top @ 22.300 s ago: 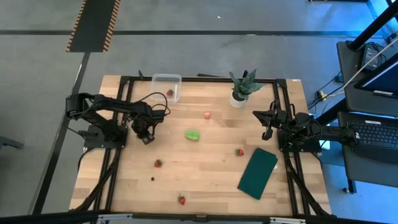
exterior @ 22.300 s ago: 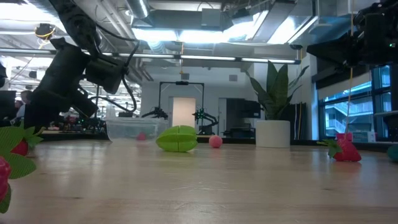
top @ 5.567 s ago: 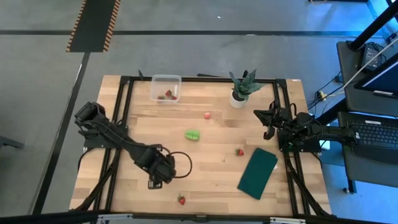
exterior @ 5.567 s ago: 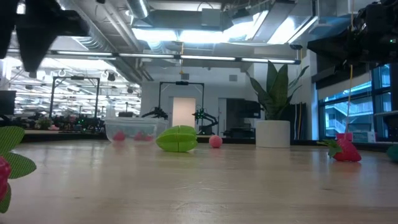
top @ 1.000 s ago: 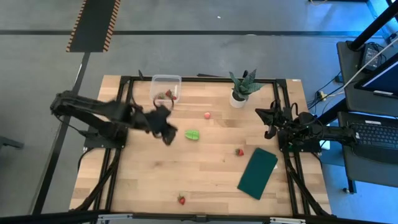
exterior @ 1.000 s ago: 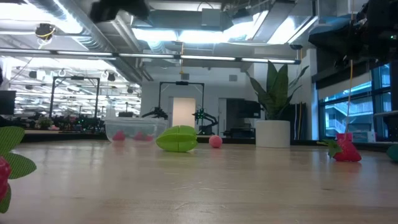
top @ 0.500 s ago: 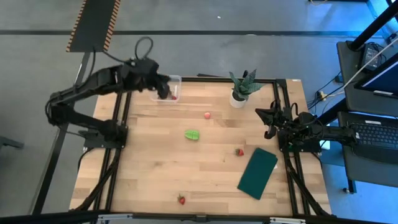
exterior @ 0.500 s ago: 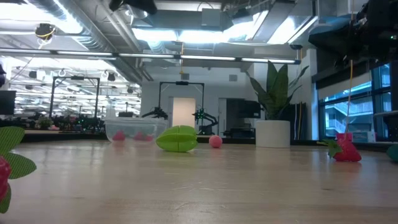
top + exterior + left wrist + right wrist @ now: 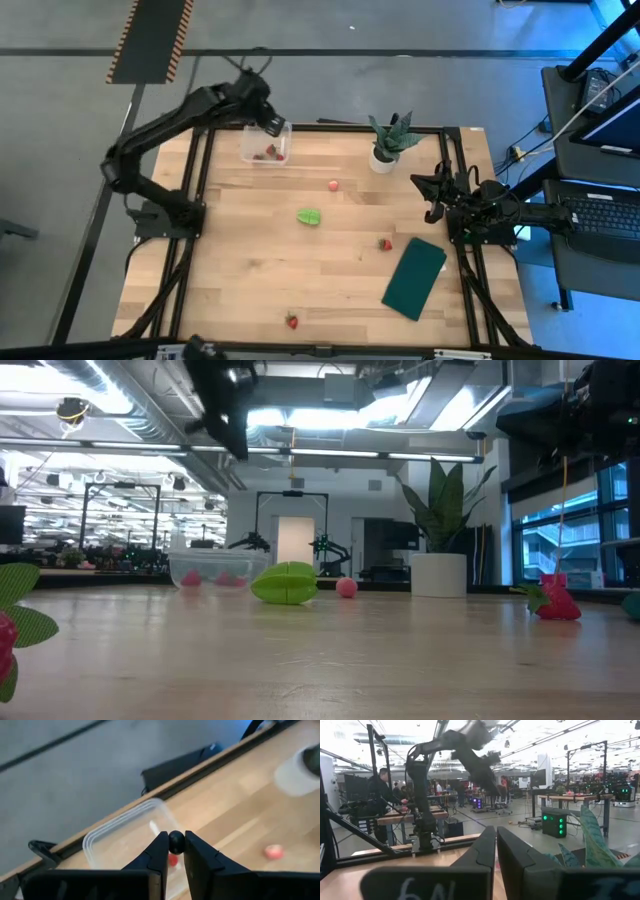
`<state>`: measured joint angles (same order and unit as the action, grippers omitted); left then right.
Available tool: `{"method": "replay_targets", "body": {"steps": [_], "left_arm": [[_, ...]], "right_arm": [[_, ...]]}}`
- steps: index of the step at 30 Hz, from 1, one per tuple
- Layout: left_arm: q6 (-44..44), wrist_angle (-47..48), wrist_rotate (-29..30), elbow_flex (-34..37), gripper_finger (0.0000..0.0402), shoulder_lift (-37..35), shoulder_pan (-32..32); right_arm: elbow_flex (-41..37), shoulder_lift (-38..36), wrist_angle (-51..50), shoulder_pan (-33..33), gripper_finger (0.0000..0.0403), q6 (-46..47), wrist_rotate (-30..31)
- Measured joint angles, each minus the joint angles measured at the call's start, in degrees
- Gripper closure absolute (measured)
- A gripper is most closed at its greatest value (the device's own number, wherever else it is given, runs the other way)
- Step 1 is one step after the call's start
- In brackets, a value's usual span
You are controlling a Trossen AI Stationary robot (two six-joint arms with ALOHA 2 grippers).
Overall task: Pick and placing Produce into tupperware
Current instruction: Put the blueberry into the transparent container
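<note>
The left gripper (image 9: 176, 845) hangs above the clear tub (image 9: 266, 141), clenched on a small dark ball (image 9: 176, 841). The right gripper (image 9: 432, 207) sits clamped shut and empty by the table's right edge.

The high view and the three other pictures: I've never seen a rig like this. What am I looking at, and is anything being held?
Two dark robot arms work at a wooden table. The high view looks straight down, the low view looks level across the tabletop, and each wrist view looks out past one arm's own fingers.

The left gripper is raised over the clear tub, shut on a small dark round piece. The tub already contains strawberries. The right gripper waits shut at the table's right edge.

On the table lie a green lumpy piece, a pink round fruit, two loose strawberries, a potted plant and a dark green rectangle.
</note>
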<state>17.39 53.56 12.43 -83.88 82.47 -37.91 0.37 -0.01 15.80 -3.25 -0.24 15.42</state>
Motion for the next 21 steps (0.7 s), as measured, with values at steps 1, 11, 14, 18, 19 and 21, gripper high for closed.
{"method": "replay_targets", "body": {"steps": [1, 11, 14, 18, 19, 21], "left_arm": [[-0.1, 0.0, 0.0, 0.0, 0.0363, 1.5, -0.5], [0.0, 2.4, -2.8, 0.0, 0.0346, 14.5, -4.4], [0.3, 3.1, -3.1, 0.0, 0.0346, 17.9, -4.4], [0.3, 3.0, -6.1, 0.0, 0.0357, 22.2, -4.3], [0.3, 3.0, -6.2, 0.0, 0.0359, 23.2, -4.2], [0.3, 3.0, -6.2, 0.0, 0.0361, 24.6, -3.9]], "right_arm": [[0.0, 0.0, 0.0, 0.0, 0.0381, 0.0, 0.0], [0.0, 0.0, 0.0, 0.0, 0.0381, 0.2, -0.5], [0.0, 0.0, 0.0, 0.0, 0.0381, 0.2, -0.5], [0.0, 0.0, 0.0, 0.0, 0.0381, 0.2, -0.5], [0.0, 0.0, 0.0, 0.0, 0.0381, 0.2, -0.5], [0.0, 0.0, 0.0, 0.0, 0.0381, 0.2, -0.5]]}}
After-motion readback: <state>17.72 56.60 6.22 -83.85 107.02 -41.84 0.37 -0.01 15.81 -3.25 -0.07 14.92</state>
